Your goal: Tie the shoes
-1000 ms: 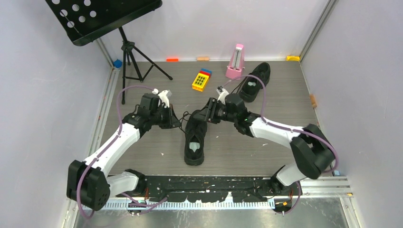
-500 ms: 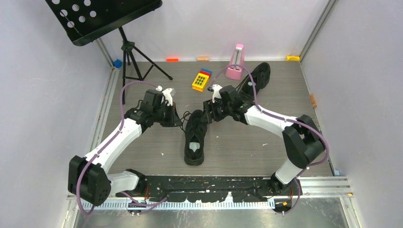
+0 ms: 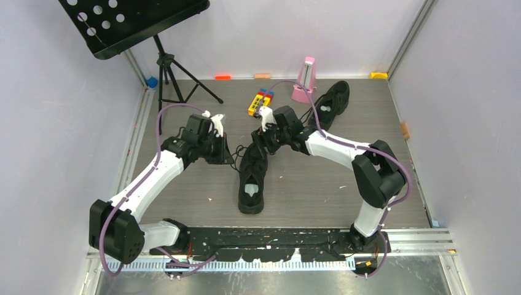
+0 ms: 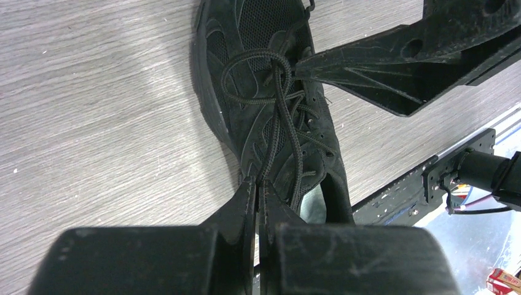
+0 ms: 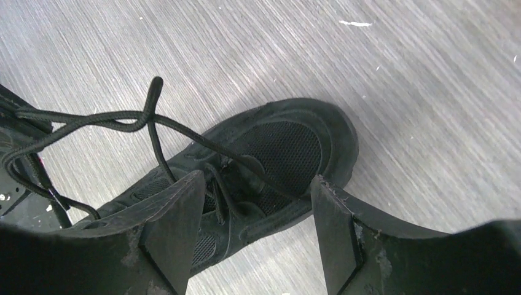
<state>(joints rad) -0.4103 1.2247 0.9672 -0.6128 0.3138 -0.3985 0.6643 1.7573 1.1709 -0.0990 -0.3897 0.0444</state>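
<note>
One black shoe [image 3: 252,175] lies at the middle of the tabletop [image 3: 319,184], toe toward 12 o'clock. Its twin [image 3: 330,101] is set well apart, between 1 and 2 o'clock. The loose loop in the lace [image 4: 279,117] is judged best tightened with steady tension held on the left while the crossing is gripped close to the knot. The left end effector [image 4: 258,184] is clamped on two lace strands. The right end effector [image 5: 257,179] is spread wide above the toe, with nothing held.

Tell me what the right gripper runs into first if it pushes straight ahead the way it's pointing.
The right gripper would most likely meet the lace stretched across between its open jaws, then the mesh toe of the shoe just behind it; depth from the wrist view is uncertain.
</note>
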